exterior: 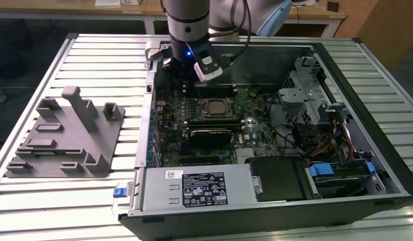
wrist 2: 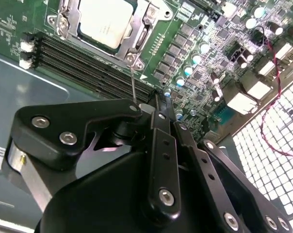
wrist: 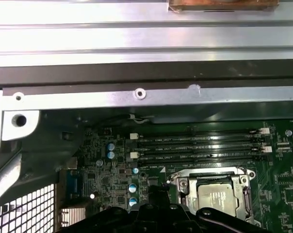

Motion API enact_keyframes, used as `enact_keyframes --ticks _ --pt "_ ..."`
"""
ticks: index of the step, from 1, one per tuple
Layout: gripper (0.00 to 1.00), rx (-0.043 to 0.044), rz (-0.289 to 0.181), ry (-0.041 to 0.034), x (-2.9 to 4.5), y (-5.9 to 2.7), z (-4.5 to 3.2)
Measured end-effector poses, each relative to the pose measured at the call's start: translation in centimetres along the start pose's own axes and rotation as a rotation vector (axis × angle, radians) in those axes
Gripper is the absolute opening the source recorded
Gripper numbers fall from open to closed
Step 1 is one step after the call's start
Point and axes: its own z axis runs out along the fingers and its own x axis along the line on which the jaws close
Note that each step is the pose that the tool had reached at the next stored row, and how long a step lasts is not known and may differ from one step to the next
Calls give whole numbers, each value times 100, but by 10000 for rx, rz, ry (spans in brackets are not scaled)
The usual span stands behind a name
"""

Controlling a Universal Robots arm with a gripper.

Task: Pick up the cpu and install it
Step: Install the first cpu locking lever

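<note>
The cpu [exterior: 212,107] lies flat in the metal-framed socket on the green motherboard [exterior: 256,125], inside the open computer case. In both wrist views its silvery top [wrist 2: 105,22] [wrist: 215,200] sits square inside the socket frame. My gripper [exterior: 187,75] hangs above the board's far part, over the memory slots [wrist 2: 88,63], a short way beyond the socket. Its black linkage [wrist 2: 154,109] shows in the second wrist view and its dark body [wrist: 156,218] in the first wrist view. Nothing is seen in its grasp.
A grey tray [exterior: 59,145] with upright posts rests on the slatted table at the exterior view's left. The case wall [exterior: 150,115] stands between it and the board. A power supply [exterior: 199,188] lies at the near side, a drive cage [exterior: 306,100] and cables at the right.
</note>
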Motion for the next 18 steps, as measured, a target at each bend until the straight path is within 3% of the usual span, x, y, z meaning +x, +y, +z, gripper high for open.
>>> enact_keyframes --ticks 2,4,6,11,18 --pt "11 -148 1 6 9 0 1" --pt "11 -396 10 19 14 0 1" --pt "11 -516 14 23 14 0 1" --pt "11 -529 13 24 -6 1 2" --pt "11 -530 14 24 -186 9 9"
